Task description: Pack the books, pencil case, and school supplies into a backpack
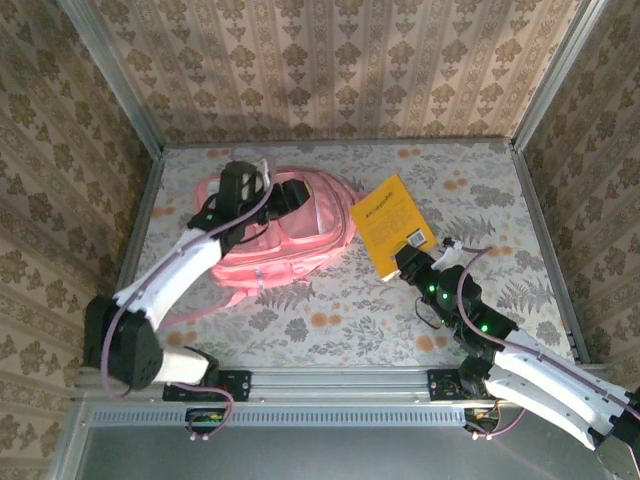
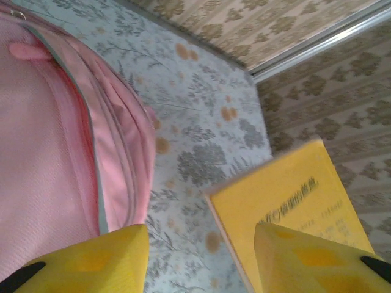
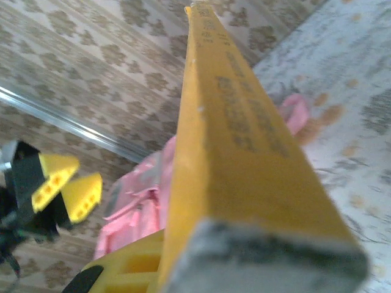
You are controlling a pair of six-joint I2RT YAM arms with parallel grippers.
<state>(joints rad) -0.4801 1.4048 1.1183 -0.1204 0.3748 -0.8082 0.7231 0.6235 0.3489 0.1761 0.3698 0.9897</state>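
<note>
The pink backpack (image 1: 290,240) lies on the table left of centre, also seen in the left wrist view (image 2: 55,140). My left gripper (image 1: 268,185) hovers over its top end, open with nothing between its yellow fingers (image 2: 91,259). A bright yellow book (image 1: 390,218) is just right of the backpack, tilted. My right gripper (image 1: 404,263) is shut on its near corner by the barcode. The book's edge (image 3: 238,134) runs away from the right gripper's finger (image 3: 125,268). The pencil case and school supplies are out of view.
The floral tabletop (image 1: 330,320) is walled by patterned panels with metal rails (image 1: 112,100) at the back and sides. In the right wrist view the left gripper (image 3: 64,186) hangs above the backpack (image 3: 131,207). Bare table lies between backpack and book (image 2: 195,152).
</note>
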